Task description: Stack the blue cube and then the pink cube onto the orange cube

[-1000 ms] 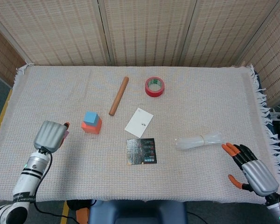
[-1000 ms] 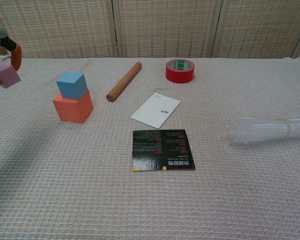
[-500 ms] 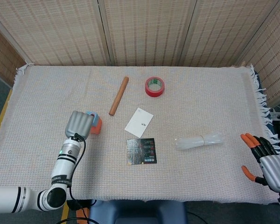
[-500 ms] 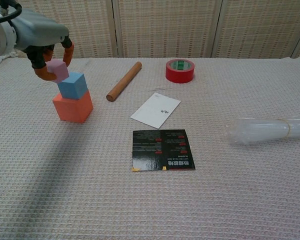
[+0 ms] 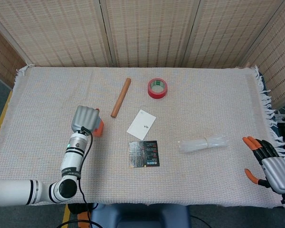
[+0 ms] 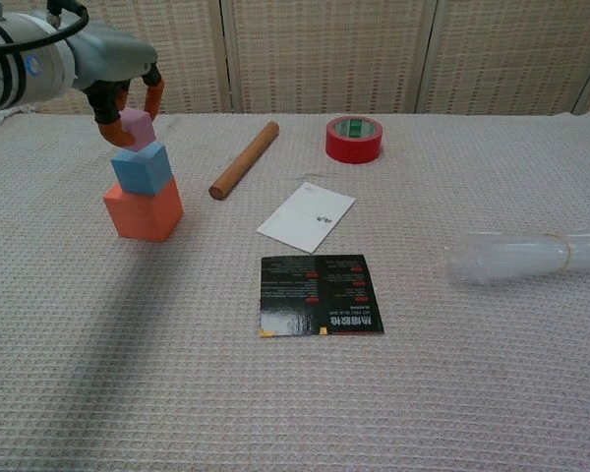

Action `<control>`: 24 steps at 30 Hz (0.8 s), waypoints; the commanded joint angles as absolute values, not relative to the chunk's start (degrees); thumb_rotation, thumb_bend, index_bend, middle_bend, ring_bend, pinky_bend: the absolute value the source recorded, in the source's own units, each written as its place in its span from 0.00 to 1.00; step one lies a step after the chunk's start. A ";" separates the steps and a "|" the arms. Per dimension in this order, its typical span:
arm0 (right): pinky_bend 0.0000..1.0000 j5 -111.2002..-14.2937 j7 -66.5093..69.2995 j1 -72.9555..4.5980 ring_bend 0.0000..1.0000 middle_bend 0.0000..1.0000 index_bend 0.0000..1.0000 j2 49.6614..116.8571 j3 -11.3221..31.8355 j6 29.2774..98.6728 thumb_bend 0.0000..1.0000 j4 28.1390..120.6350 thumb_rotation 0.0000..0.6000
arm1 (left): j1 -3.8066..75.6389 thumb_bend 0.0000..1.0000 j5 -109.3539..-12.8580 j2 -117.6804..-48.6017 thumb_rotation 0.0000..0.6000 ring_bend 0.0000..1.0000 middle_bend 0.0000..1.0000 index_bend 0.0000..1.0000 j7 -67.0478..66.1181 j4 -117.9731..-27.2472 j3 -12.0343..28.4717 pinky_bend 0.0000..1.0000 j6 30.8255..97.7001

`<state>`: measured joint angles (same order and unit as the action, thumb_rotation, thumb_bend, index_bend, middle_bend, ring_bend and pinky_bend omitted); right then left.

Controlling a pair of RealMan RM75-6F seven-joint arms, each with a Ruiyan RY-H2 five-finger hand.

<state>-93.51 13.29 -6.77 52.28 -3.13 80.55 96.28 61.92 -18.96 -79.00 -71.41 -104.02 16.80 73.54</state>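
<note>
Chest view: left hand (image 6: pixel 128 93) pinches pink cube (image 6: pixel 138 129) (slightly tilted) atop blue cube (image 6: pixel 143 167).

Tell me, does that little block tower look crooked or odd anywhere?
Slightly. The pink cube, held by the left hand, sits tilted and off toward the back-left of the blue cube, which rests on the orange cube.

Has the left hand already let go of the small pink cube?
No, in the chest view the left hand grips the small pink cube above the blue cube.
</note>
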 commanded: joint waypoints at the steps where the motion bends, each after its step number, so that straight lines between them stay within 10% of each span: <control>1: 0.00 -93.39 12.95 -6.90 0.00 0.00 0.00 52.40 -3.09 80.19 0.29 96.42 1.00 | 62.56 0.35 -18.81 -79.47 1.00 1.00 1.00 0.51 -70.96 -103.13 16.57 1.00 73.19; 24: 0.00 -93.76 13.29 -6.76 0.00 0.00 0.00 51.87 -3.20 79.80 0.29 96.88 1.00 | 64.62 0.35 -17.78 -80.98 1.00 1.00 1.00 0.45 -68.37 -98.08 13.75 1.00 72.15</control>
<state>-93.74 13.28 -6.76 51.88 -3.20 79.79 96.87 64.61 -17.74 -80.99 -68.41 -98.11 13.78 72.16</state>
